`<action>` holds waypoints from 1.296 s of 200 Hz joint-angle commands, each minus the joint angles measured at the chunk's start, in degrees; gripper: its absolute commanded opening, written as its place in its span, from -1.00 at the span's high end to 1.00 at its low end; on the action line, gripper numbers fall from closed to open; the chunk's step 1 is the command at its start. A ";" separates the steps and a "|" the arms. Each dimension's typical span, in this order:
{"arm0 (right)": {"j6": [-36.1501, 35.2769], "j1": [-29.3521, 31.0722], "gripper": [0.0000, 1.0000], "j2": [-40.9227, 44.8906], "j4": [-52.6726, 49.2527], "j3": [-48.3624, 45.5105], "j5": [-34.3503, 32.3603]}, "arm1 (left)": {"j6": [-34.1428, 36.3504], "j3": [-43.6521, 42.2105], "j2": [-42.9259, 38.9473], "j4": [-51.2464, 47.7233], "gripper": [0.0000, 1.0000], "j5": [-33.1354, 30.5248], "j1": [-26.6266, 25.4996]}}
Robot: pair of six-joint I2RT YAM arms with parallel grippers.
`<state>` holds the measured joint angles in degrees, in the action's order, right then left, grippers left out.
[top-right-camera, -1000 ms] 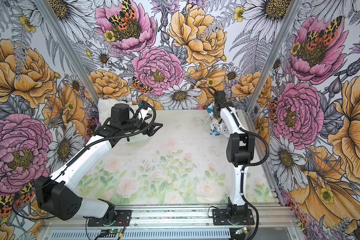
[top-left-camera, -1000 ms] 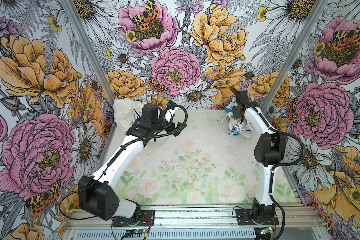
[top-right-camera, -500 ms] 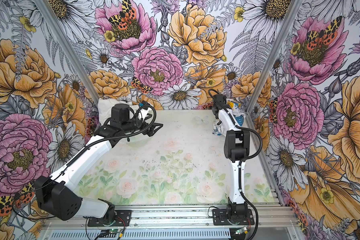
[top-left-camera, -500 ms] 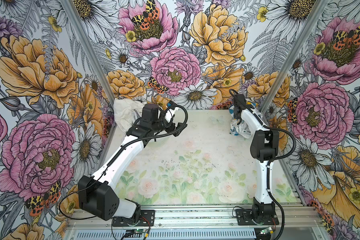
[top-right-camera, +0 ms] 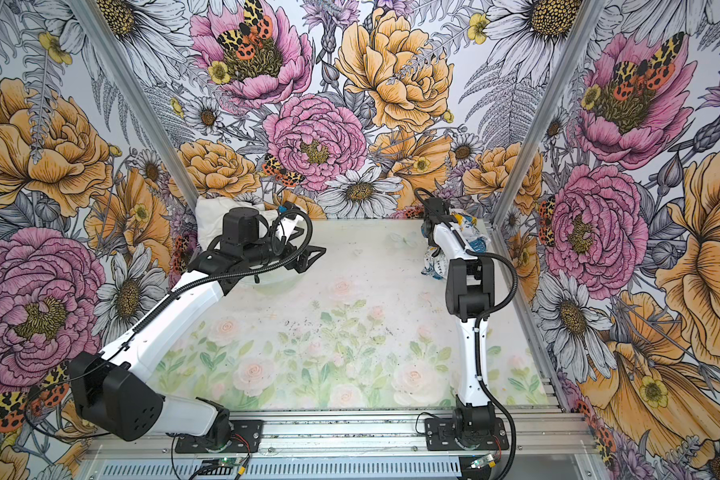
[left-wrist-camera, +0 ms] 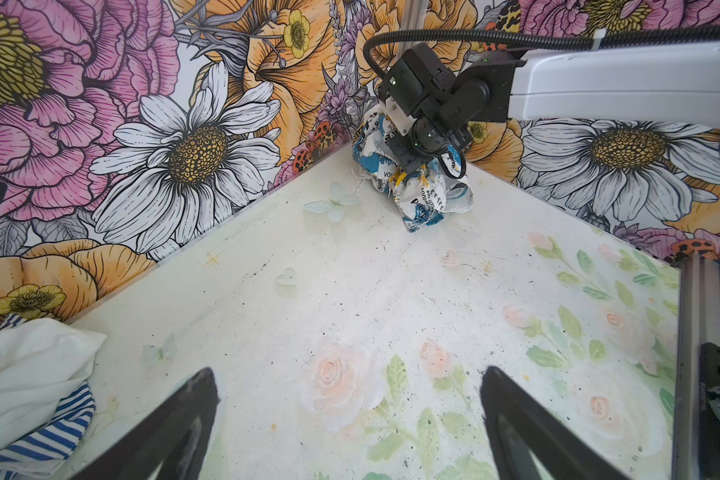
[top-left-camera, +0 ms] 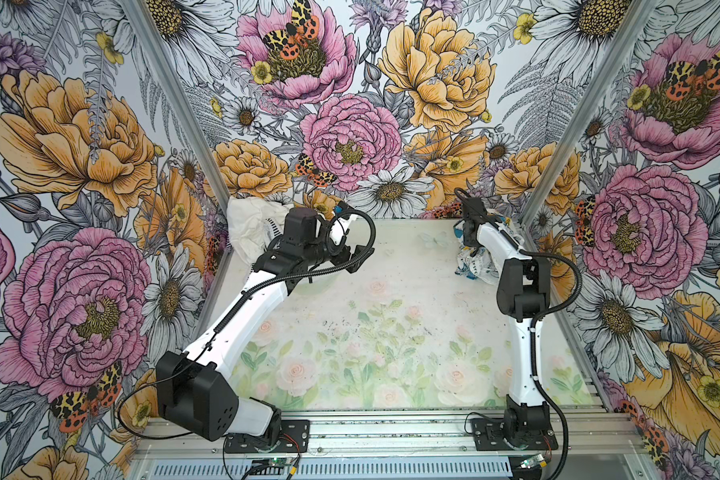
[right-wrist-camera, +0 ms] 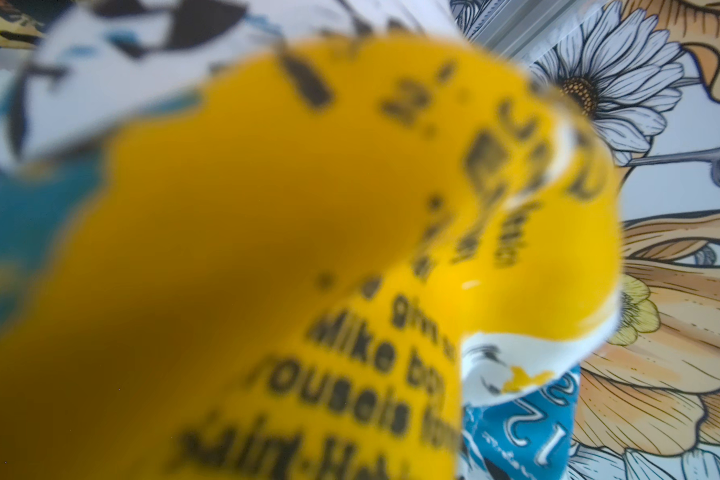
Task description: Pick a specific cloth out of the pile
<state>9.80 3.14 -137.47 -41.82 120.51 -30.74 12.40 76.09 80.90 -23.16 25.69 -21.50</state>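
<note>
Cloth [left-wrist-camera: 427, 195] bunched in far right table [top-left-camera: 391, 291] corner. Right fingers [left-wrist-camera: 412, 166] buried in it, grip unreadable, wrist lens smothered. Left fingers [left-wrist-camera: 200, 390] spread over table. Pile [top-left-camera: 246, 220] far left corner, apart.

3 floral walls [top-left-camera: 350, 124] enclose a pale, seemingly scuffed rose-printed floor [top-left-camera: 391, 332].

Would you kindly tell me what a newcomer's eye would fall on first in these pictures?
The bold floral wallpaper on all three walls dominates both top views. Next comes the crumpled blue, yellow and white printed cloth in the far right corner under the right arm, its yellow patch filling the right wrist view. The white pile sits in the far left corner behind the left arm.
</note>
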 commanded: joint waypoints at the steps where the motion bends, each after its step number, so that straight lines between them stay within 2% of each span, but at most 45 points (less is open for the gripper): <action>1: 0.42 0.03 0.17 3.65 0.78 -1.11 1.89 | 0.53 1.08 0.22 -0.26 -0.98 -1.00 -0.64; 15: 0.94 0.03 -0.10 5.58 0.78 -2.02 2.20 | 0.60 1.16 0.22 -0.40 -0.98 -1.08 -0.81; 39: 1.11 0.03 -0.24 8.60 0.78 -3.65 2.26 | 0.69 1.11 0.13 -0.38 -0.98 -1.26 -1.00; 108: 2.18 0.23 -0.33 17.99 0.68 -9.96 5.37 | 1.23 1.05 -0.04 -0.62 -0.97 -1.69 -1.37; 148: 1.97 0.01 -0.33 20.17 0.60 -11.86 5.32 | 1.85 0.91 0.04 -1.07 -0.98 -2.46 -1.91; 182: 3.18 0.12 -0.33 25.04 1.27 -16.77 9.02 | 2.19 1.04 0.09 -1.33 -0.98 -2.90 -2.23; 200: 4.38 -0.27 -0.34 29.32 3.71 -21.74 10.70 | 2.12 1.08 0.07 -1.28 -0.98 -2.75 -2.23; 236: 6.34 -1.52 -0.34 43.44 15.55 -39.01 27.53 | 2.10 1.15 -0.20 -1.28 -0.97 -2.74 -2.10; 259: 6.71 -0.51 -0.38 54.52 21.80 -52.56 31.09 | 0.51 1.68 -0.48 -1.08 -0.97 -2.99 -1.59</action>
<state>14.85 1.85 -92.16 -29.56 77.25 -7.94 13.65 76.09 80.90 -24.21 23.94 -23.40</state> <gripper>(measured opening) 0.676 0.987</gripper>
